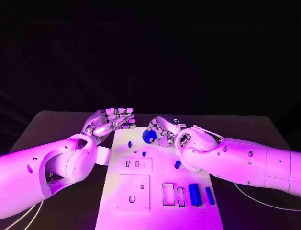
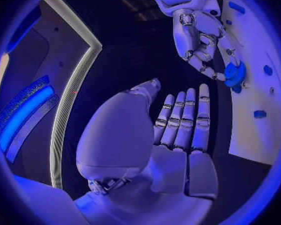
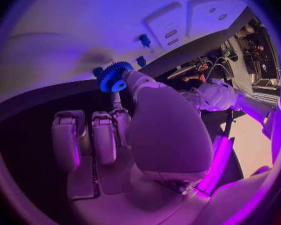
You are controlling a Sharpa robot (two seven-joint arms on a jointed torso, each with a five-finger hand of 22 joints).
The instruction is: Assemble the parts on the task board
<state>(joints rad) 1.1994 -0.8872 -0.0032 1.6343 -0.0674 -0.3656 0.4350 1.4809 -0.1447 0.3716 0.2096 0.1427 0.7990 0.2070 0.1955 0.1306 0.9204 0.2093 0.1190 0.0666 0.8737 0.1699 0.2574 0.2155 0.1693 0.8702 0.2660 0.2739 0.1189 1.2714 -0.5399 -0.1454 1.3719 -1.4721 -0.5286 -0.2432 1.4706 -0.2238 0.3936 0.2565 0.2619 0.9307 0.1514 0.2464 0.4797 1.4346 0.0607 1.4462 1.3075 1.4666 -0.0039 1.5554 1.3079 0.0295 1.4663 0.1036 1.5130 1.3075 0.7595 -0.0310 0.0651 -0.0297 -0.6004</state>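
The white task board (image 1: pixel 157 206) lies lengthwise in the middle of the black table. My right hand (image 1: pixel 167 132) hovers over its far end and pinches a blue toothed gear (image 1: pixel 150 136) between thumb and a finger. The same gear (image 3: pixel 114 77) sits at the fingertips of that hand (image 3: pixel 147 130) just above the board (image 3: pixel 72 30). My left hand (image 1: pixel 112 122) hangs beside the board's far left corner with straight, spread fingers and nothing in it. From its wrist, the flat left hand (image 2: pixel 178 135) faces the right hand (image 2: pixel 200 40) and the gear (image 2: pixel 234 75).
Small blue pegs (image 1: pixel 130 143) (image 1: pixel 144 154) stand on the board's far half, and another blue piece (image 1: pixel 178 164) lies near my right forearm. Two long blue blocks (image 1: pixel 194 195) (image 1: pixel 209 195) lie at the near right beside rectangular slots (image 1: pixel 168 194). A cable (image 1: pixel 261 203) trails at right.
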